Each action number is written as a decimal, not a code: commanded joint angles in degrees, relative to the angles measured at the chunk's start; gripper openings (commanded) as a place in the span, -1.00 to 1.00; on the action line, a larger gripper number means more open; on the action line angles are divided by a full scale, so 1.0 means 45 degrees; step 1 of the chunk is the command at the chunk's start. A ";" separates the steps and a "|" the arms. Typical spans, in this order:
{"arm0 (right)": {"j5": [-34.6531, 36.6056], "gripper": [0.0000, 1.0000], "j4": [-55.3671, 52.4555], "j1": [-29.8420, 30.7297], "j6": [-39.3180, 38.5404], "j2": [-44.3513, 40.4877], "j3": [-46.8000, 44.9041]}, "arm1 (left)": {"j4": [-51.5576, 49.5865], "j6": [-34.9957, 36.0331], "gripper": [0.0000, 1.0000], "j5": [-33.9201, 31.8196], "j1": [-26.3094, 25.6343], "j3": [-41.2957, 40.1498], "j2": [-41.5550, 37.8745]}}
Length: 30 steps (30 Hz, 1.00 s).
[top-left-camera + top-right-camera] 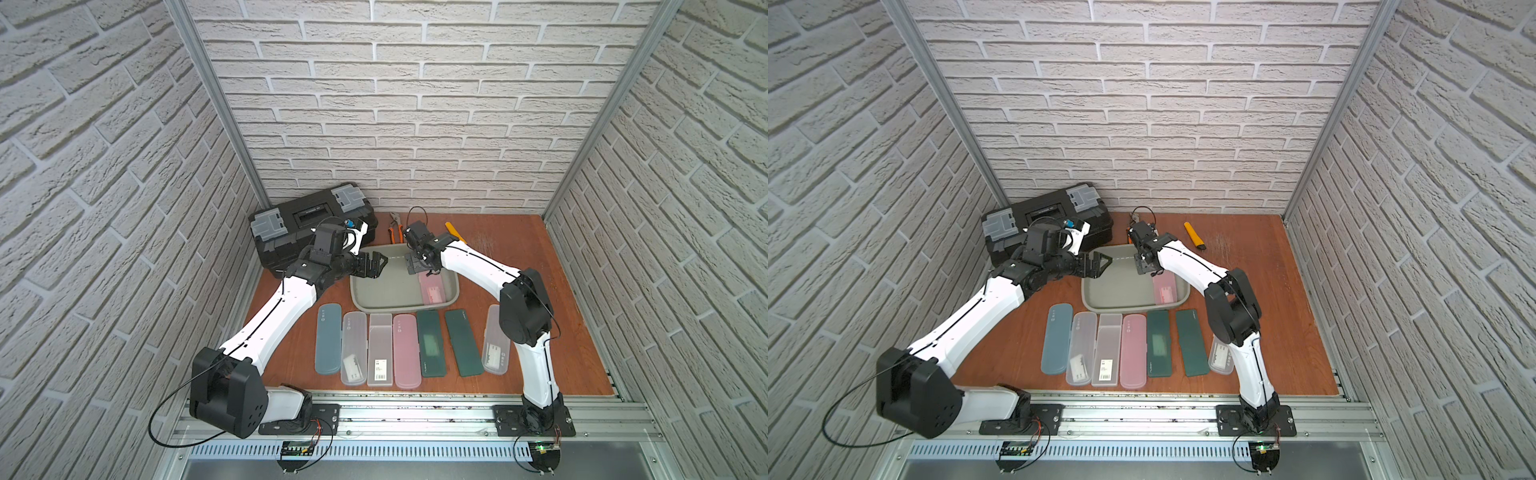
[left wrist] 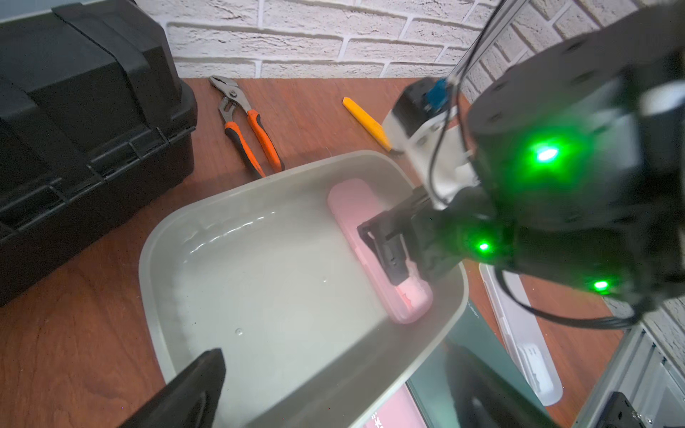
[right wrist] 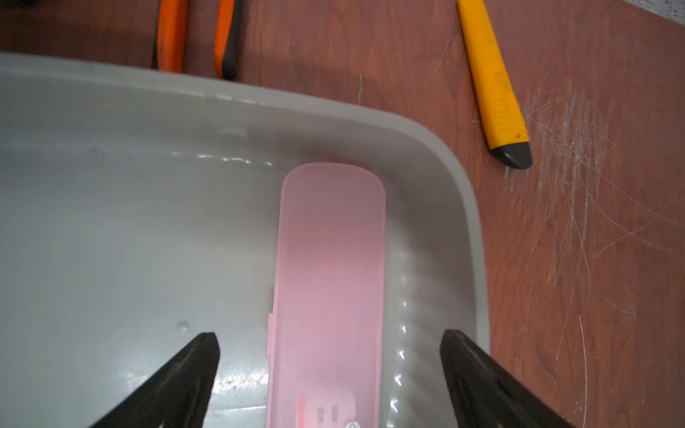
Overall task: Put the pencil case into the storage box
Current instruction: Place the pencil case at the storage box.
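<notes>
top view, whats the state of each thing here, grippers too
storage box: lidless, holds one pencil case
pink pencil case: closed, flat in the box by its right wall, not gripped
right gripper: open, straddling the pink case
left gripper: open, empty, above the box's left side
toolbox: lid closed
seven pencil cases in the row: closed, flat on the table, outside the box
pliers: flat, handles apart
utility knife: flat on the table

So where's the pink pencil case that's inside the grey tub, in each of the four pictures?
In a top view: pink pencil case inside the storage box, along the wall nearest the right arm.
In a top view: same spot.
Left wrist: in the box, partly behind the right end effector.
Right wrist: in the box, between the open fingers.
Shared landmark: yellow knife outside the box's far corner.
</notes>
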 commanded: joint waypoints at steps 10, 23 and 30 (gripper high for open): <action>0.1976 0.96 -0.0899 0.0198 0.0389 0.1104 0.0501 | 0.0417 0.0106 0.97 0.0175 -0.0110 -0.0085 -0.0221; 0.2426 0.97 -0.1035 0.0266 0.0426 0.0954 0.0406 | 0.0376 0.0172 0.97 0.0245 -0.0170 -0.0064 -0.0216; 0.2414 0.99 -0.1213 0.0666 0.0235 -0.0007 0.0089 | 0.0337 0.0175 0.97 0.0225 -0.0169 -0.0051 -0.0291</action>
